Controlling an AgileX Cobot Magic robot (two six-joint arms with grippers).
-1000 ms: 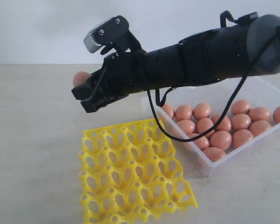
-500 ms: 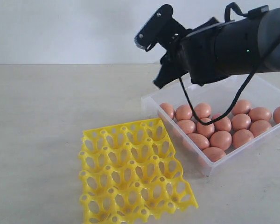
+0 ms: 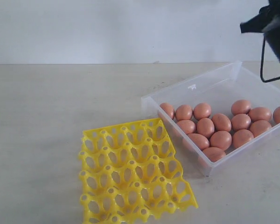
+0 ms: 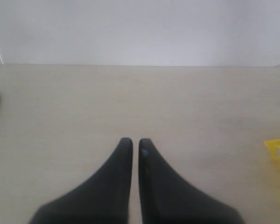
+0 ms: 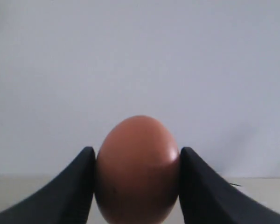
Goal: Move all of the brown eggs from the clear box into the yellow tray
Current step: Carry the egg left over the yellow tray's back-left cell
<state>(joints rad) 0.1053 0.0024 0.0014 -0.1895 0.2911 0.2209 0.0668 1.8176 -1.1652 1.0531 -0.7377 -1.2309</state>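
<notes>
One brown egg (image 5: 137, 177) is riding in the right pincer (image 5: 136, 151). The two black fingers are pressing against its sides, with the narrow end pointing up. It is hanging high, with the pale wall behind it and only a strip of table showing below.

The other brown eggs (image 3: 221, 122), fifteen that I can count, are lying in the clear box (image 3: 252, 77) on the right of the exterior view. They are bunching along its near side, many of them touching each other, while the far part of the box floor is showing bare. A small tab is sticking out from the far wall.

The yellow tray (image 3: 133, 179) is lying flat on the table (image 3: 46, 116). It is sitting front-left of the box's near corner, close to it but apart.

Up in the top right corner the right arm (image 3: 277, 32) is only just poking into the exterior view, and a black cable (image 3: 263, 56) is looping down from it above the box.

The left pincer (image 4: 135, 142) is hovering over bare table with its fingers drawn together. Only a slit is showing between them and nothing is in it. A corner of the yellow tray is peeking in at the edge of the left wrist view.
</notes>
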